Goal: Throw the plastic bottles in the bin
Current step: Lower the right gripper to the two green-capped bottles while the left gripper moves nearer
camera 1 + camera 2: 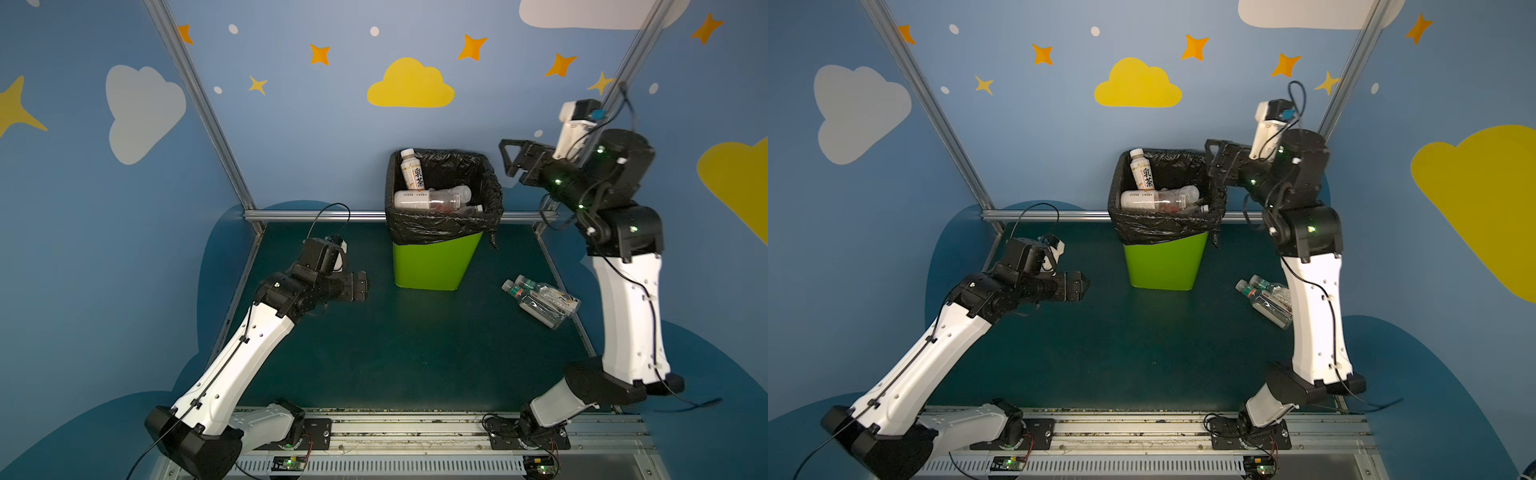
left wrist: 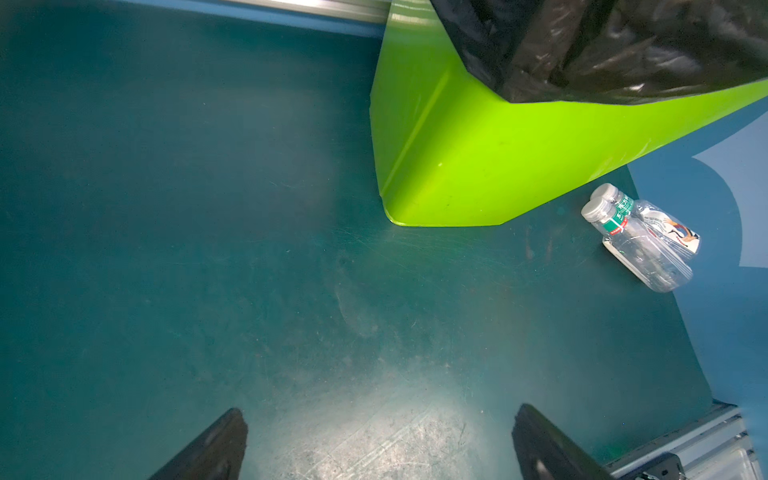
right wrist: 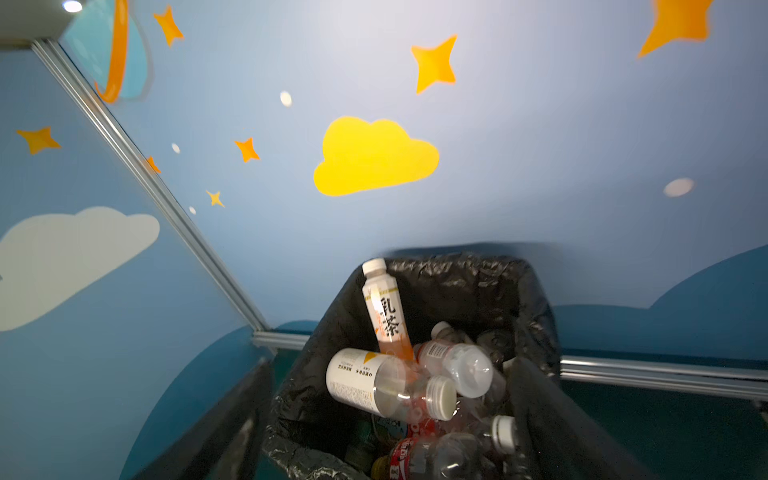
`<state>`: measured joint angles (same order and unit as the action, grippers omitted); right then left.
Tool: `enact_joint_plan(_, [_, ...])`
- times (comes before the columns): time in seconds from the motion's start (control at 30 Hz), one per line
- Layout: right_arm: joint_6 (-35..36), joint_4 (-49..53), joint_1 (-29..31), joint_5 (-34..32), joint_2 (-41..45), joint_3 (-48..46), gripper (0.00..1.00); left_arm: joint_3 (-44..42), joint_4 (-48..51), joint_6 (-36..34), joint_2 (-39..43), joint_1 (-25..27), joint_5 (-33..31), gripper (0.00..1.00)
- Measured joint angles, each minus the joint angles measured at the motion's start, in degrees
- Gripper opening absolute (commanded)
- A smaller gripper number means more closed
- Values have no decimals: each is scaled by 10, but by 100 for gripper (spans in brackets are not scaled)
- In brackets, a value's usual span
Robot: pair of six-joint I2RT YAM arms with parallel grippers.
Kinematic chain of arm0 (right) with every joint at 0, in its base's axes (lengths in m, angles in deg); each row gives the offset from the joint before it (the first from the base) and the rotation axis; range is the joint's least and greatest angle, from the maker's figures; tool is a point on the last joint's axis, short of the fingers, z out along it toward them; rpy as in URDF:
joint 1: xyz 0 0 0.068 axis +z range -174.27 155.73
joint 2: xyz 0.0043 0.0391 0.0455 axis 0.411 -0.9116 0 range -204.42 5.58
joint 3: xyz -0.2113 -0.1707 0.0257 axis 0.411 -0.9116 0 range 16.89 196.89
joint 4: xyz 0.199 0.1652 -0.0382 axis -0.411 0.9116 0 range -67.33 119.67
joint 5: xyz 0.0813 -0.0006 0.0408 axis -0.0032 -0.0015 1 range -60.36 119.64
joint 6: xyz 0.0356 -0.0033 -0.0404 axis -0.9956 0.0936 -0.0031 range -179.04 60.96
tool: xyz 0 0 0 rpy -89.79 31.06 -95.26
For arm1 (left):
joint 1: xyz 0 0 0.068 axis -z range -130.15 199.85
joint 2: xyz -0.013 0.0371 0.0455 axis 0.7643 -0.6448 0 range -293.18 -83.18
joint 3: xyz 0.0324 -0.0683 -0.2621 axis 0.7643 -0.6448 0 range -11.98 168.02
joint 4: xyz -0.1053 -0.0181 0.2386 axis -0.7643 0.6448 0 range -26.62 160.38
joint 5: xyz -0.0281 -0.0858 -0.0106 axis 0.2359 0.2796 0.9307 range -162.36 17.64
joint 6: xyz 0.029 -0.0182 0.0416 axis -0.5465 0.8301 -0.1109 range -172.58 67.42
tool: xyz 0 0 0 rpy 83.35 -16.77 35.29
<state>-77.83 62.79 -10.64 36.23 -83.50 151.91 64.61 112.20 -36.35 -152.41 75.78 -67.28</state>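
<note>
The lime-green bin [image 1: 432, 266] [image 1: 1163, 266] [image 2: 478, 145], lined with a black bag [image 3: 536, 299], stands at the back of the floor. Several plastic bottles [image 3: 386, 382] lie inside it, and a white one with an orange label [image 1: 414, 171] [image 1: 1144, 174] leans in the far left corner. A cluster of clear bottles [image 1: 540, 301] [image 1: 1264, 297] [image 2: 640, 241] with green labels lies on the floor to the bin's right. My right gripper [image 1: 509, 160] [image 1: 1214, 151] [image 3: 390, 365] hangs open and empty over the bin's right rim. My left gripper [image 1: 363, 286] [image 1: 1084, 284] [image 2: 380, 409] hovers open and empty left of the bin.
Aluminium frame rails [image 1: 316, 215] run along the back edge and corners of the dark green floor [image 1: 374, 353]. Blue painted walls enclose the space on three sides. The right arm's white link [image 1: 627, 316] stands close beside the floor bottles.
</note>
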Motion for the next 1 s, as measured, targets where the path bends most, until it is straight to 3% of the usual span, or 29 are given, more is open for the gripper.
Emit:
enact_joint_plan(0.2, [18, 96, -103, -16, 69, -38, 82, -4, -23, 26, -22, 32, 15, 100])
enact_joint_plan(0.57, [70, 270, -353, -13, 73, -305, 89, -9, -82, 45, -150, 180, 35, 100])
enact_joint_plan(0.77, [73, 259, -380, -21, 50, -410, 89, 15, -106, 55, -188, 185, 71, 100])
enact_joint_plan(1.0, [80, 210, -382, -40, -42, -419, 82, 33, -110, 49, -191, 185, 87, 100])
